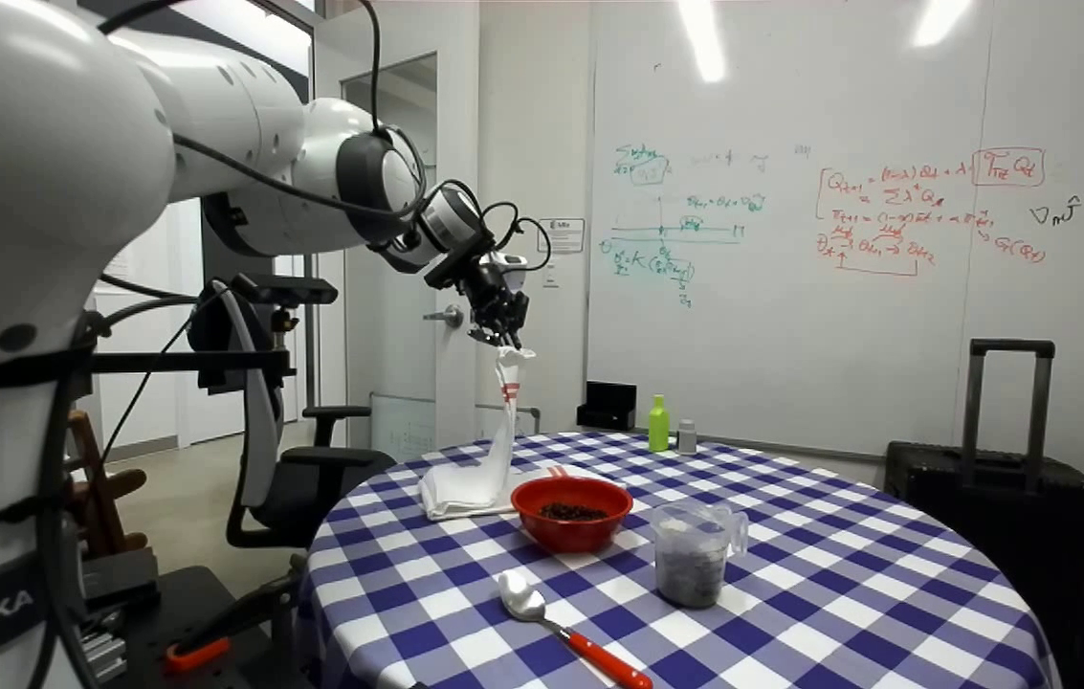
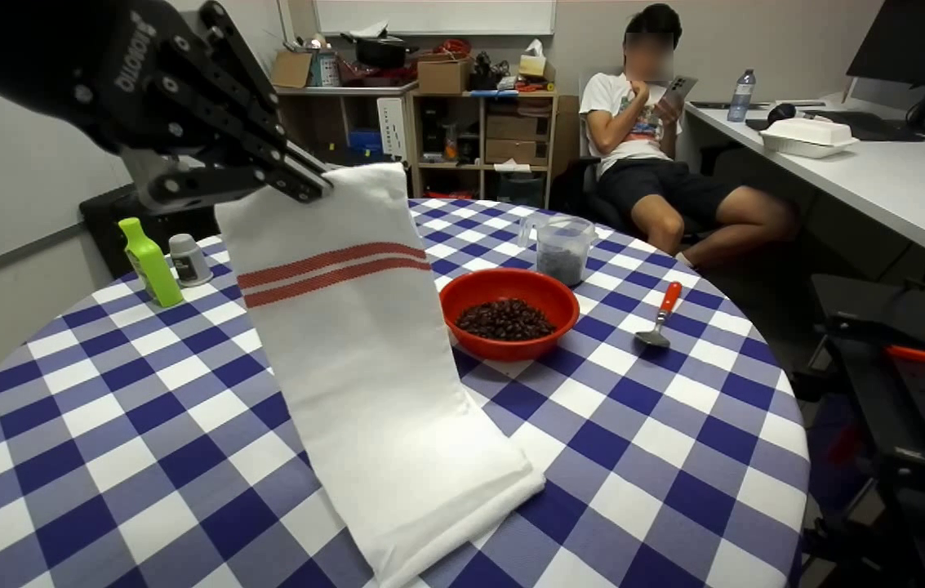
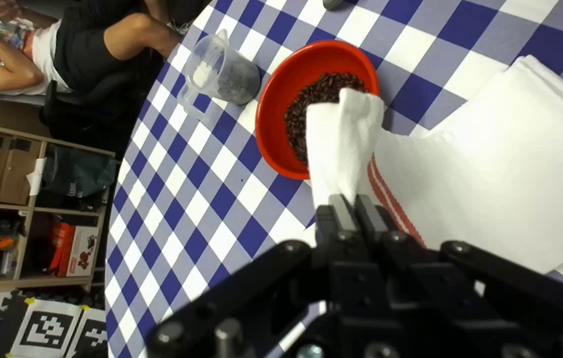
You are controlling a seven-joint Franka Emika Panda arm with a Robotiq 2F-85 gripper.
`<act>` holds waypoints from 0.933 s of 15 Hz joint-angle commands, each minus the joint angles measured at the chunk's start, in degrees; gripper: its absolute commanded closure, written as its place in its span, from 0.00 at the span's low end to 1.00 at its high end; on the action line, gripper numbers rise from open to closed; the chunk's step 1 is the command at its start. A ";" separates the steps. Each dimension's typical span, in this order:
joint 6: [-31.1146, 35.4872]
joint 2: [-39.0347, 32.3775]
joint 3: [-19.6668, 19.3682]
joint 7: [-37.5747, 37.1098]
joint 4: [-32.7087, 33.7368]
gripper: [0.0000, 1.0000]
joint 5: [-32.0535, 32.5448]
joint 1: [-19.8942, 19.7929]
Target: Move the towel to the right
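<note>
The claw (image 3: 353, 203) pinches the towel (image 2: 352, 359) by its raised end, how deeply is unclear; its lower part touches the tabletop (image 2: 144, 433).

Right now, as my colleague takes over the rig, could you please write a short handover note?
Gripper: shut on the towel, at its red-striped end.
Where: the towel hangs from the grip; its lower part lies folded on the checked tablecloth, near the red bowl.
Done: towel gripped, striped end up off the table.
Left: move it to the right, lower it, release.
</note>
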State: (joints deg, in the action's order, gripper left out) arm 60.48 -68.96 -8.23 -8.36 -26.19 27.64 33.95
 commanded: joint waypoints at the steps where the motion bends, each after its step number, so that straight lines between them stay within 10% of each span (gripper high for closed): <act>1: 0.11 -2.73 -1.06 -1.26 2.23 0.96 -1.15 -1.30; 8: 0.10 -4.92 -0.78 -1.20 2.34 0.96 -1.89 -3.48; 11: 1.28 -5.20 -1.36 -0.95 2.42 0.70 -1.00 -3.44; 14: 3.68 -5.04 -1.99 -1.02 2.27 0.92 -0.54 -3.30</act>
State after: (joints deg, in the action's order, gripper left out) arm 62.25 -73.00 -9.14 -9.29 -26.09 27.17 30.57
